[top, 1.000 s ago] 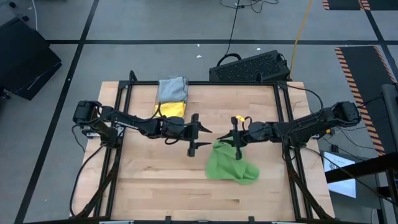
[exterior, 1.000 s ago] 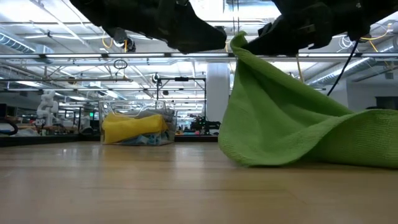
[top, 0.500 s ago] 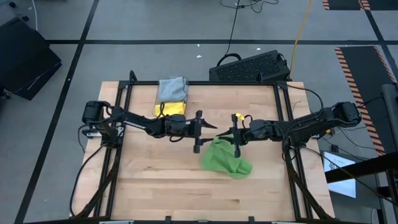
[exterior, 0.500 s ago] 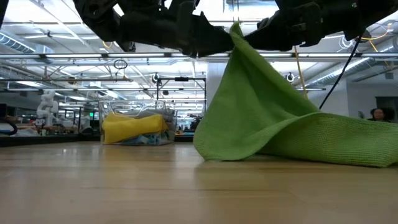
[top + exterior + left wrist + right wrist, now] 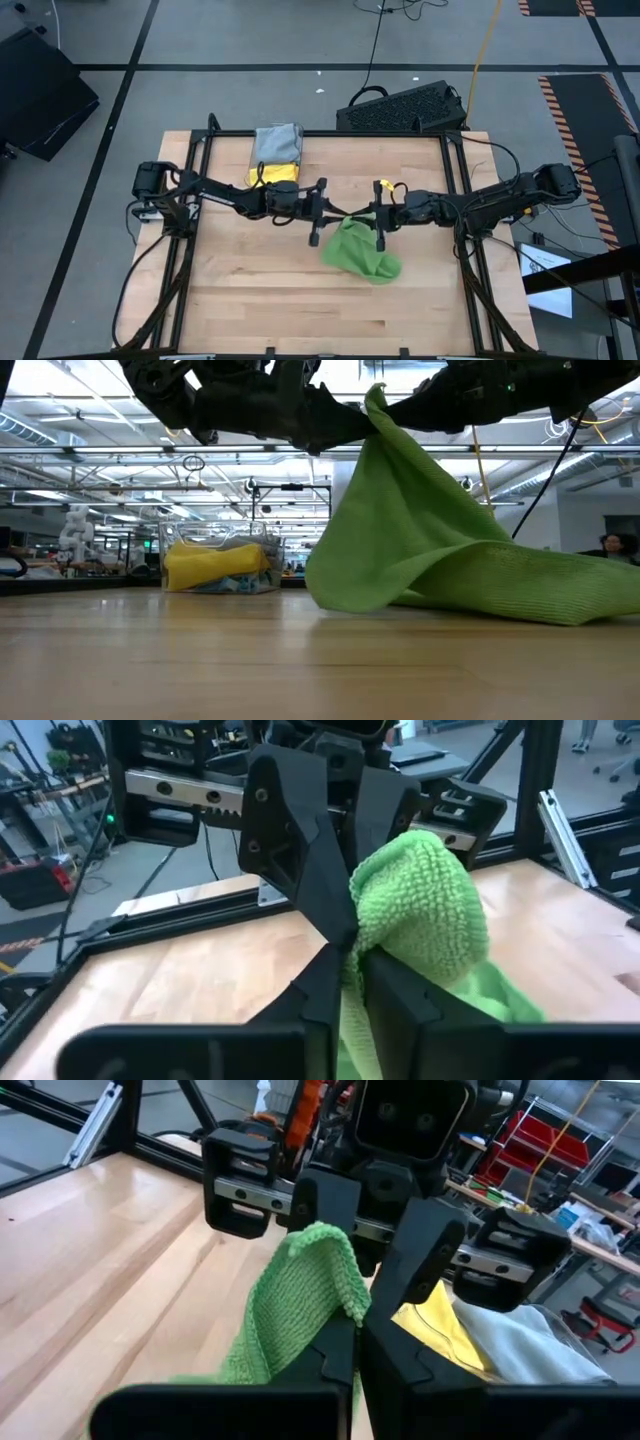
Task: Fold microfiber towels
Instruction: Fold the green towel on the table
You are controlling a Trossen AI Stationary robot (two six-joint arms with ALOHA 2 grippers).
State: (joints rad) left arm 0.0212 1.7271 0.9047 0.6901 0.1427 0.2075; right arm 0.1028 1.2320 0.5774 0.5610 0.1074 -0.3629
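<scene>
A bright green towel (image 5: 358, 251) is held up over the middle of the bench (image 5: 250, 300) by both pincers, which meet almost tip to tip above it. In the high view the left pincer (image 5: 322, 211) comes in from the left and the right pincer (image 5: 377, 216) from the right, and the towel's raised edge is caught between them while the rest of the cloth spreads toward the near right of the bench.

In the low view the towel (image 5: 430, 540) is seen hanging from a peak at the top, with one side draped down to the wood and the other trailing flat along the bench to the right.

In the left wrist view the left pincer (image 5: 350, 960) is closed on a bunched fold of the towel (image 5: 420, 910), the cloth being pinched between its dark fingers (image 5: 310, 870). In the right wrist view the right pincer (image 5: 356, 1342) is clamped on the towel's edge (image 5: 300, 1295), with the other arm's pincer just beyond it.

At the far left of the bench a yellow towel (image 5: 274, 175) and a grey towel (image 5: 277, 143) lie together, seemingly in a clear bin (image 5: 215, 565), well apart from both pincers.
</scene>
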